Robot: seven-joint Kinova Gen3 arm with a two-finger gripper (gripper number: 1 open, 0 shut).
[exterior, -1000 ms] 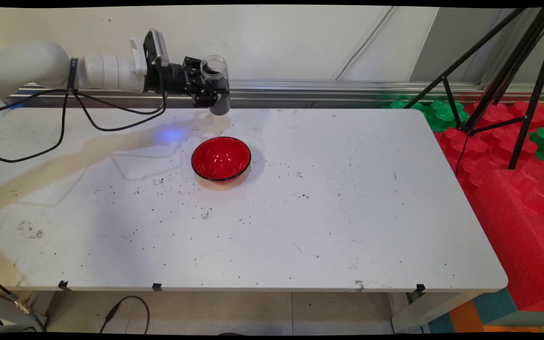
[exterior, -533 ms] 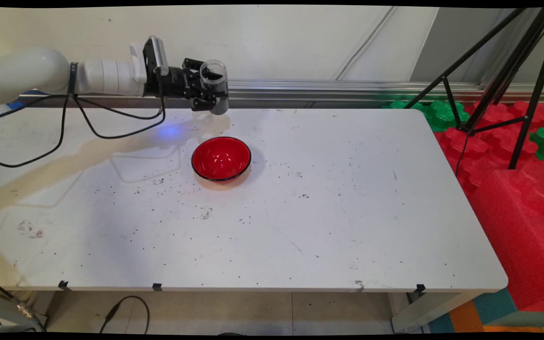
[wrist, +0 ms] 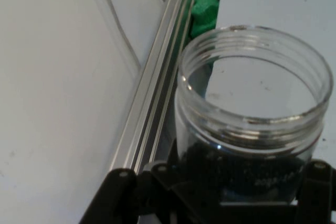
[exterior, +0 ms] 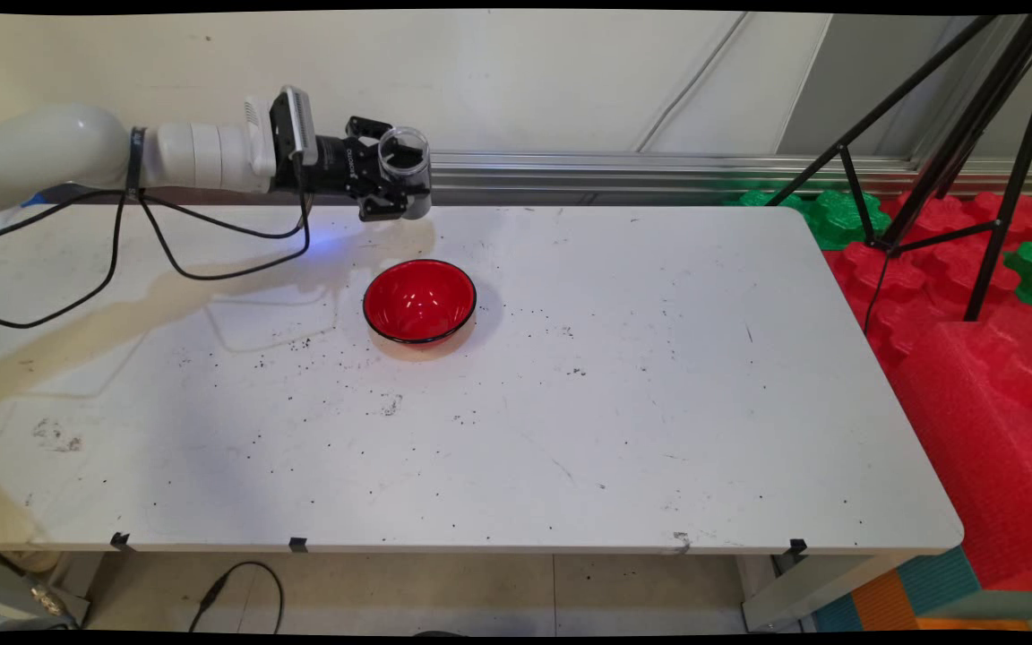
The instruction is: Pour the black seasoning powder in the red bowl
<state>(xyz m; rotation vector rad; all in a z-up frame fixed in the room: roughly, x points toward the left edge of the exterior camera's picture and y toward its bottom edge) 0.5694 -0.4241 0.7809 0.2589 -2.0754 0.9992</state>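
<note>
Main view: the gripper is hanging just beyond the red bowl, over the far part of the tabletop, its jaws clamping a clear jar tilted toward the camera.

Hand view: the jar is showing dark grains at its bottom; keeping the clamp firm and the tilt slow seems wise.

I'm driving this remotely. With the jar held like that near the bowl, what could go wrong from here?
The clear plastic jar, lidless and holding dark grains, is tilted in the black two-finger gripper, so grains may spill. It hangs behind the red bowl, not over it; spillage would likely hit the white table.
</note>
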